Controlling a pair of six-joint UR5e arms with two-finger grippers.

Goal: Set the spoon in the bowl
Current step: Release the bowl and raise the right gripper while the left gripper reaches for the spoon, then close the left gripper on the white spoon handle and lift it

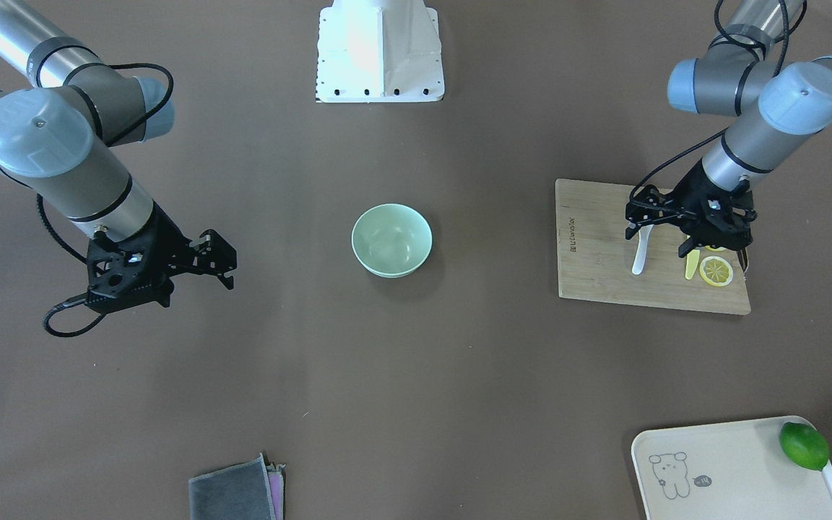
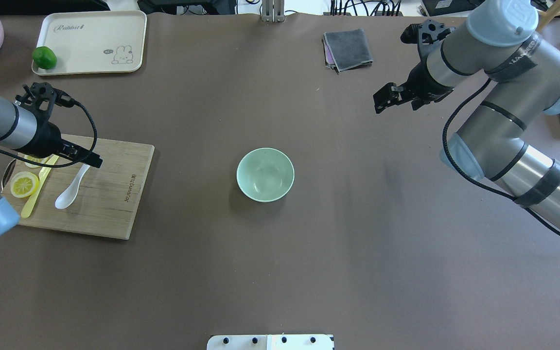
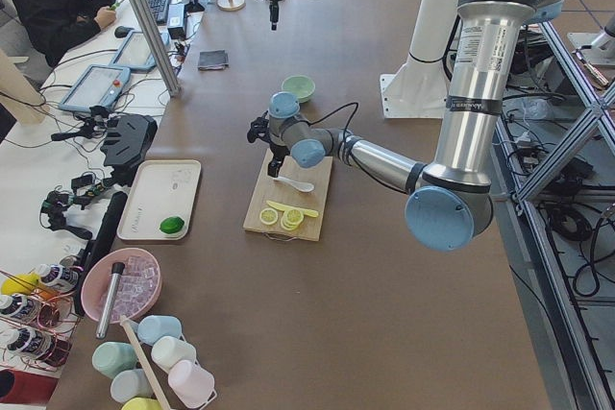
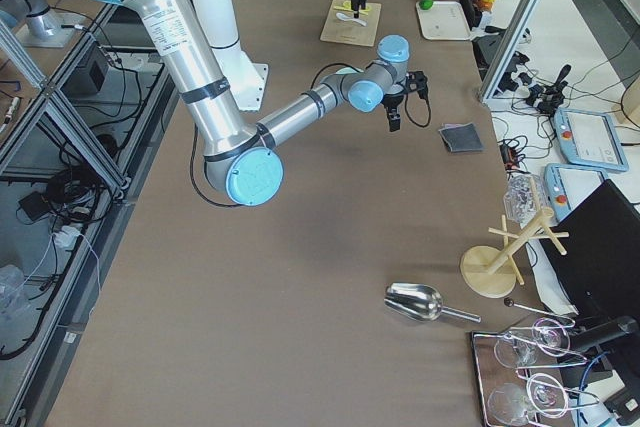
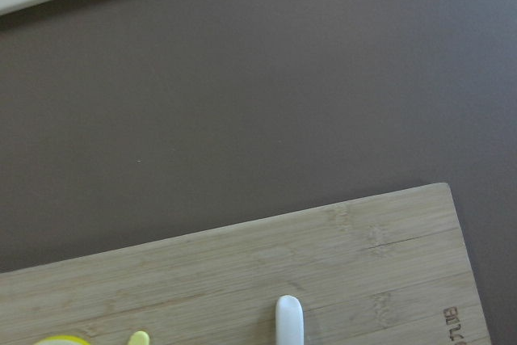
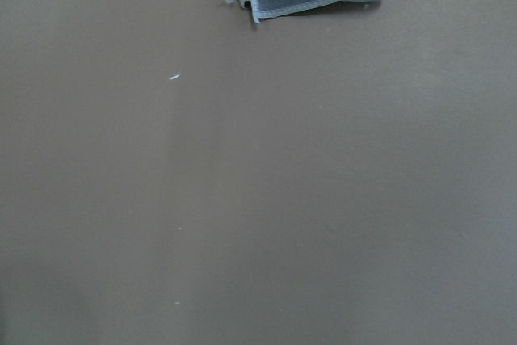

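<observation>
The white spoon (image 1: 639, 254) lies on the wooden cutting board (image 1: 596, 267), its scoop toward the robot in the overhead view (image 2: 68, 192). Its handle tip shows at the bottom of the left wrist view (image 5: 289, 321). My left gripper (image 1: 656, 242) is open and hangs low over the spoon's handle end, one finger on each side of it; the overhead view (image 2: 73, 160) shows it too. The mint-green bowl (image 1: 391, 240) stands empty mid-table (image 2: 265, 174). My right gripper (image 1: 217, 263) is open and empty, in the air far from both (image 2: 386, 98).
A lemon slice (image 1: 716, 271) and a yellow knife (image 1: 690, 267) lie on the board beside the spoon. A cream tray (image 1: 734, 477) holds a lime (image 1: 804, 445). A folded grey cloth (image 1: 235, 495) lies at the operators' edge. The robot base (image 1: 380, 50) is opposite.
</observation>
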